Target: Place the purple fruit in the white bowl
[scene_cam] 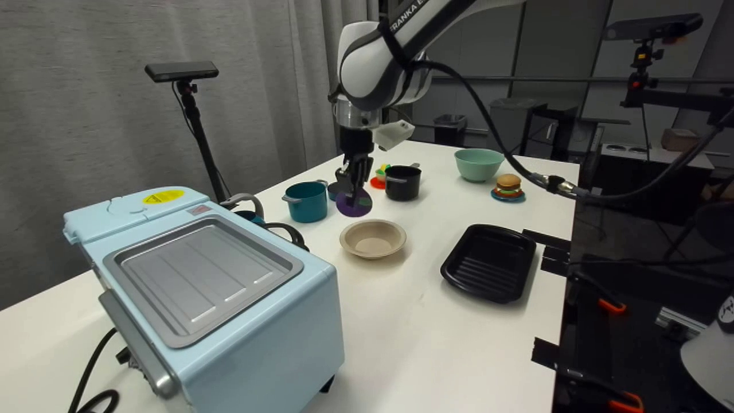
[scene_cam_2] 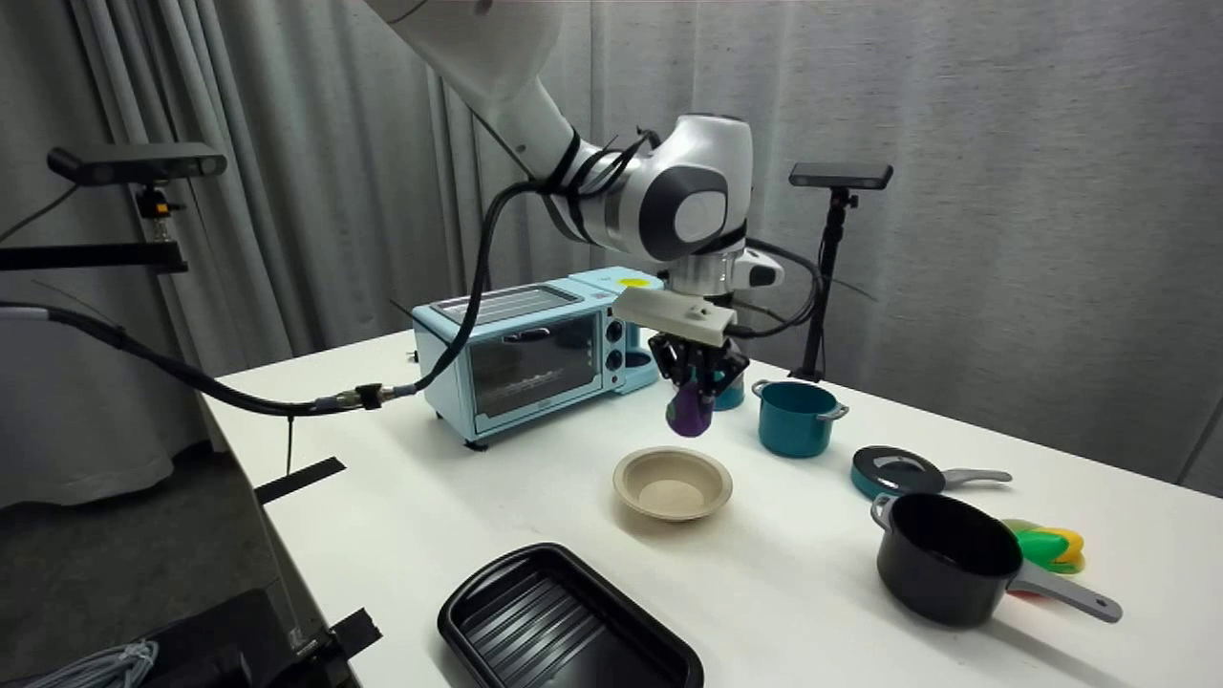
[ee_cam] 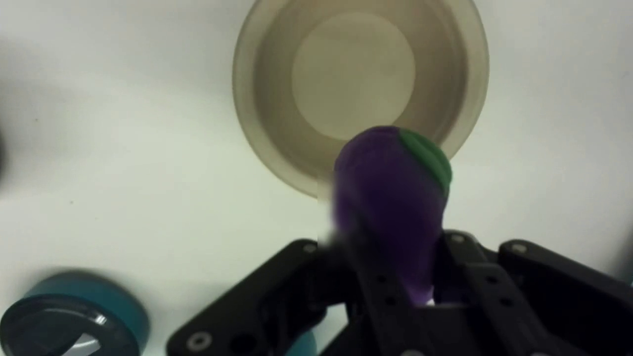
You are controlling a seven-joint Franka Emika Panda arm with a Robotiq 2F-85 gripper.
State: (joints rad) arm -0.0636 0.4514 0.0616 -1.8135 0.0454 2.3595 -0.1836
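One rounded purple-and-green toy fruit (ee_cam: 390, 180) is clamped in the black two-fingered end effector (ee_cam: 399, 244), held up off the white worktop (scene_cam_2: 783, 583), near the shallow, round cream-white bowl (scene_cam_2: 672, 496).

A smooth, dull, plastic-like skin is seen on the purple fruit (ee_cam: 388, 183), a smooth matt finish on the white bowl (ee_cam: 353, 74). The toaster oven (scene_cam: 287, 327) is cased in smooth, faintly glossy material and topped with a satin metal pan (scene_cam: 206, 272). The curtain (scene_cam: 103, 115) is made of coarse-looking cloth. The black tray (scene_cam: 490, 264) is ridged; reflections are caught on the glossy lid (ee_cam: 54, 324).
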